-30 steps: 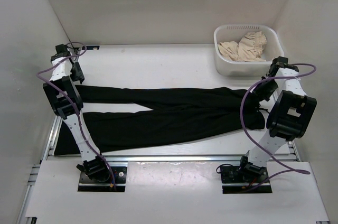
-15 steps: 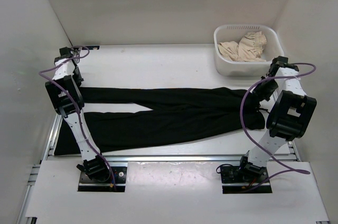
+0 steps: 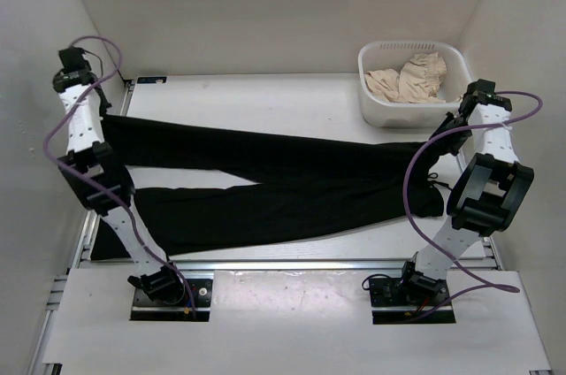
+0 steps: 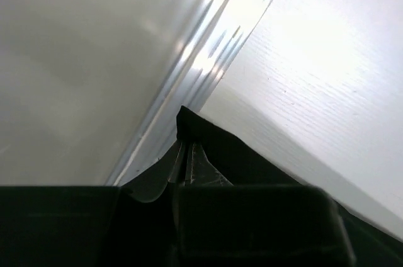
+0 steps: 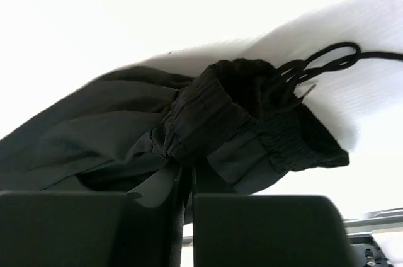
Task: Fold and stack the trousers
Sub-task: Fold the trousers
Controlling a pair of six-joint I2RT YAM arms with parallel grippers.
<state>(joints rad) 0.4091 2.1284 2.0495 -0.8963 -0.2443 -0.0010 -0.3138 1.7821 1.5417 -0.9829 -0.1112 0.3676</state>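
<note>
One pair of black trousers (image 3: 292,194) lies stretched across the table (image 3: 256,96), in front of and to the left of the one white basket (image 3: 375,111). The waistband end is the part nearest the basket, just in front of it. The two legs run away from the basket to the left. The leg on the basket's side is pulled into a straight line, and the other leg lies flat, farther from the basket.

There are two arms, each with one gripper. The left gripper (image 4: 189,153) is at the end of the trousers farthest from the basket. Its two fingers are pressed together on one corner of that straight leg's cuff, beside the side wall. The right gripper (image 5: 187,172) is just in front of the basket. Its fingers are closed tight on the bunched elastic waistband, and the one black drawstring (image 5: 321,62) loops out beside it.

Inside the basket lies one crumpled beige garment (image 3: 407,81), apart from the trousers
</note>
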